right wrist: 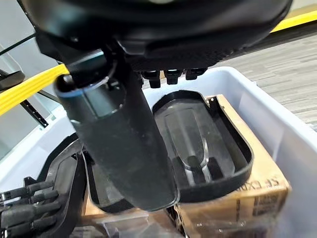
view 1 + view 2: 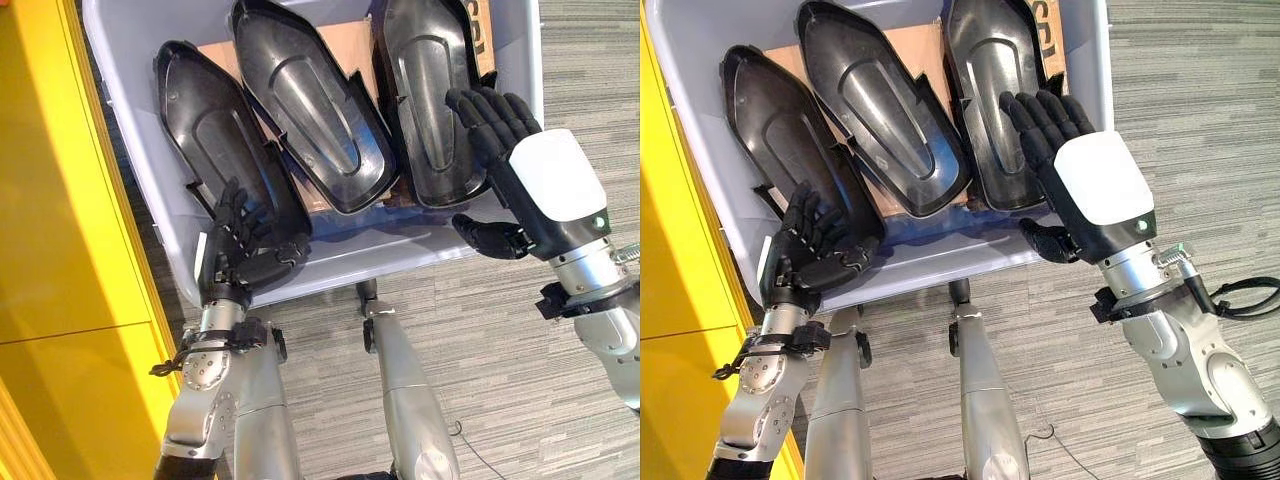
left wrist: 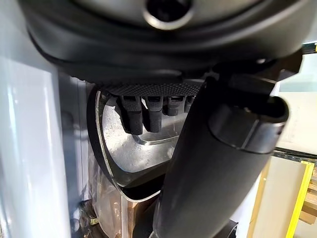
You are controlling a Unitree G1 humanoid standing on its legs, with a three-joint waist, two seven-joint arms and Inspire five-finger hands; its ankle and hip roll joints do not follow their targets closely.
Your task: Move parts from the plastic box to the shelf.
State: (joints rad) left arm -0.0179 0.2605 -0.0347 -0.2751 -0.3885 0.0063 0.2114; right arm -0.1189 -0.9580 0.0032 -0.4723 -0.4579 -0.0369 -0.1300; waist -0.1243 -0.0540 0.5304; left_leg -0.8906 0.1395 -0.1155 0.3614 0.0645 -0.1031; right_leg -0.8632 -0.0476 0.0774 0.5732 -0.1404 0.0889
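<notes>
Clearly the job is at its start: 3 black moulded parts lie side by side in the plastic box (image 2: 150, 180), propped on a brown cardboard carton (image 2: 345, 45), and none has gone to the shelf yet.

The left hand (image 2: 240, 250) sits at about 7 o'clock in the head views, low in the box at the near end of the left part (image 2: 205, 125). Its fingers rest against the inside of that shell and the thumb reaches across below the rim, loosely curved; I cannot tell whether they truly pinch the edge. The right hand (image 2: 1080, 170), at about 3 o'clock, hovers spread and empty over the right part (image 2: 990, 90), thumb outside the near wall of the box.

To do the pick well, I judge each hand should hook a raised rim rather than press the smooth centre, and the shell should lift straight up so it clears its neighbour; the middle part (image 2: 300, 100) lies beside the others.

The parts are thin, glossy, rigid-looking plastic shells, long and boat-shaped, with a raised lip and a sunken elongated panel. The box is translucent, pale blue-grey and smooth-walled. Grey striped carpet (image 2: 520, 330) lies beneath, with a yellow panel (image 2: 60, 200) at 9 o'clock.
</notes>
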